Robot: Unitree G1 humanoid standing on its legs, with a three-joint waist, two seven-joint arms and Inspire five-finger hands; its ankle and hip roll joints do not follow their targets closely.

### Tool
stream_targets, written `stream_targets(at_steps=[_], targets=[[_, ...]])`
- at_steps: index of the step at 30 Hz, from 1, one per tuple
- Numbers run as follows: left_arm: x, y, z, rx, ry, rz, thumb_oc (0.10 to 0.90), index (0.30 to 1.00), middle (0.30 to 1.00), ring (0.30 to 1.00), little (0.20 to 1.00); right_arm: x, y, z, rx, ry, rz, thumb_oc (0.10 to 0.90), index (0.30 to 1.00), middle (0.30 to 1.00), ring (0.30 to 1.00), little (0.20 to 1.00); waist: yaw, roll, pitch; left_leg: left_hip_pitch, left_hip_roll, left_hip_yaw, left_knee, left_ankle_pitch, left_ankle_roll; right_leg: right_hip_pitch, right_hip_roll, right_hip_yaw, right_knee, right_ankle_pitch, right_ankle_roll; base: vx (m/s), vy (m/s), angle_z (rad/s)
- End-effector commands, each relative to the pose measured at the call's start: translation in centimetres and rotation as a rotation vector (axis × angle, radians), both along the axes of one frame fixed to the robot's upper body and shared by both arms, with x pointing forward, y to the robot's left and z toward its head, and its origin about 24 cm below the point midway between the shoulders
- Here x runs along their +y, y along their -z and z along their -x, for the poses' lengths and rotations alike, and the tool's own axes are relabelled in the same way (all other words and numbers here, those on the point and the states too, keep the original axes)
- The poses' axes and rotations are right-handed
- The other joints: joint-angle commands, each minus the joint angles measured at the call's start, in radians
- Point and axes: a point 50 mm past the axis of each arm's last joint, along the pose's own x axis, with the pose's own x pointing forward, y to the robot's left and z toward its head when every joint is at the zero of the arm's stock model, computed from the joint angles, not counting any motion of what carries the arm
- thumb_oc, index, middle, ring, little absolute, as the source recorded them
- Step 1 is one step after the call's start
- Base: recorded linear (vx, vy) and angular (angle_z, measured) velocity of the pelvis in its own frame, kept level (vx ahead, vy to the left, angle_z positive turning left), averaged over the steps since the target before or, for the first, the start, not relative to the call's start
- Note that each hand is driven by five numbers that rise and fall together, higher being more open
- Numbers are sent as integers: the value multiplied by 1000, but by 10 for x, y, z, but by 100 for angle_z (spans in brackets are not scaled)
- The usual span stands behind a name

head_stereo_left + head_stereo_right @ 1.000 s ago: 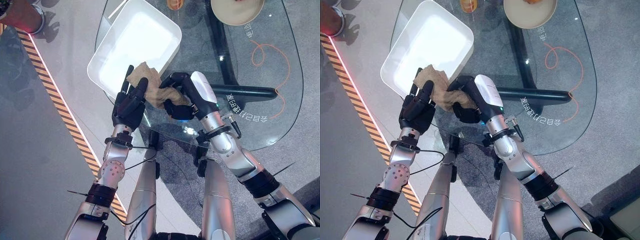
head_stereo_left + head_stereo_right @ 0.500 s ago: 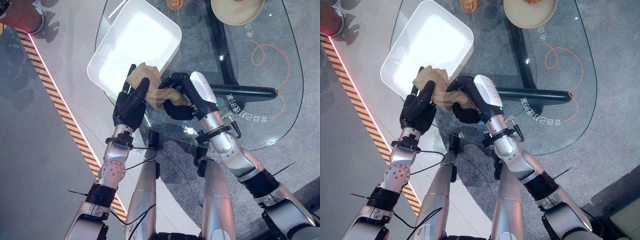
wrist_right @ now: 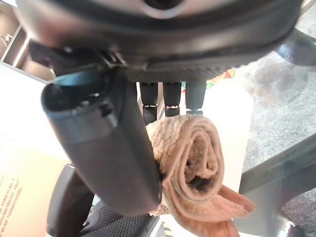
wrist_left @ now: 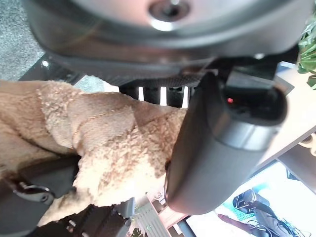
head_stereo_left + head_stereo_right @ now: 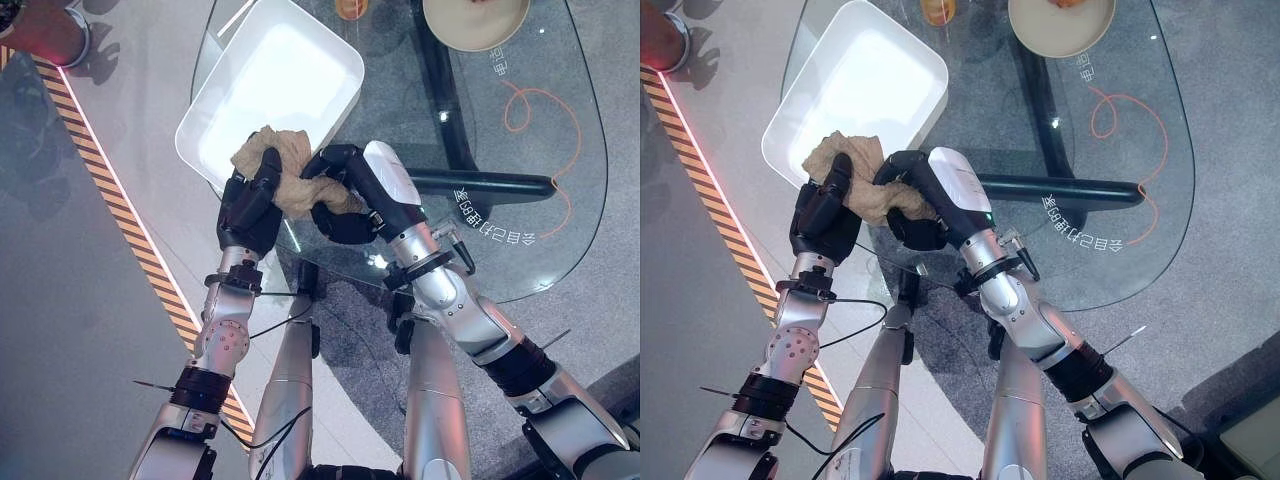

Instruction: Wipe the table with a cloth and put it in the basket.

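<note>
While both arms reach over the near-left edge of the glass tabletop point(image 5: 520, 210), the left eye view shows the tan cloth point(image 5: 285, 170) bunched between the 2 hands, at the near rim of the white basket point(image 5: 275, 85). The left robot hand point(image 5: 248, 205) has its fingers curled up into the cloth's left part; the right robot hand point(image 5: 345, 195) grips its right part. A round tan plate point(image 5: 475, 20) sits at the far end of the tabletop, and a printed orange line point(image 5: 545, 125) loops on the right.

In the right eye view, the cloth's left part lies over the basket's near rim, and a striped orange line point(image 5: 715, 210) runs along the floor on the left.

In the left wrist view, the thumb and fingers close round the fuzzy cloth.

In the right wrist view, the cloth is a rolled bundle pinched between thumb and fingers.
</note>
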Motion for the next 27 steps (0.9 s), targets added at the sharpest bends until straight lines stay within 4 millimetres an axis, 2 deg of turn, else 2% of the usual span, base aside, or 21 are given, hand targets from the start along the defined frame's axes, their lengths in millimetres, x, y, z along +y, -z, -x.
stream_targets(at_steps=[1,2,3,5,6,27], targets=[[-13,-49,12,-294,50,30,100,300,300,300,200,30,-76,40,-350,-253,-155,100,300,300,300,200,-4,-4,-24,48,-128,79,89,-150,116,81,108,-11,-186,104,-6,0,0,0],[-13,-51,12,-300,48,33,100,300,300,300,200,30,-77,39,-352,-254,-155,100,300,300,300,200,-4,-4,-24,42,-128,79,85,-142,116,76,109,-11,-191,112,-6,0,0,0],[-13,-51,12,-302,43,38,100,300,300,300,200,30,-76,39,-343,-252,-161,232,413,413,413,332,-3,-4,-24,46,-128,80,90,-150,117,79,108,-11,-184,104,-5,0,0,0],[-12,-52,12,-306,39,42,100,300,300,300,200,30,-76,39,-340,-250,-168,676,794,794,794,776,-3,-4,-24,47,-128,79,90,-150,117,80,107,-11,-185,105,-5,0,0,0],[-11,-54,12,-315,31,47,100,300,300,300,200,29,-77,38,-341,-255,-169,800,900,900,900,900,-3,-4,-24,41,-128,80,85,-142,117,75,108,-12,-191,114,-5,0,0,0],[12,-63,18,-346,-237,151,100,300,300,300,200,34,-79,38,-340,-273,-178,800,900,900,900,900,7,-9,-24,52,-137,74,90,-151,118,86,105,-15,-194,109,-3,0,0,0]])
